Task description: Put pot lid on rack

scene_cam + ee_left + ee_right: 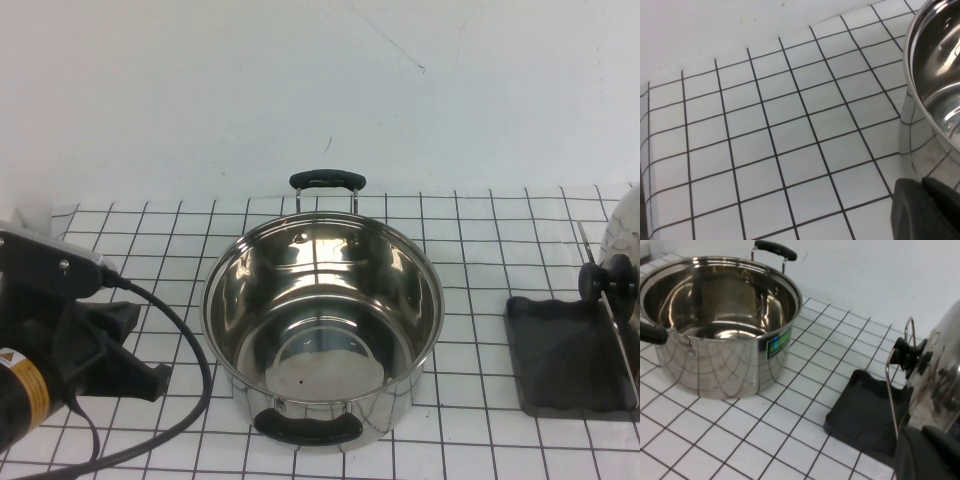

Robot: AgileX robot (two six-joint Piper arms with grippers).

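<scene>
The pot lid (622,235) stands on edge at the far right, its black knob (611,279) facing the pot. It sits against the thin wire bars over the dark grey rack (560,350). In the right wrist view the lid (940,370) leans in the rack (865,415) behind a wire bar. My right gripper (923,440) is out of the high view; its fingers are shut and empty. My left gripper (135,370) is shut and empty at the near left of the pot, and also shows in the left wrist view (922,200).
A deep steel pot (322,330) with two black handles stands open at the table's middle, between the left arm and the rack. It also shows in the right wrist view (720,325). A black cable (190,340) loops from the left arm. A white wall lies behind.
</scene>
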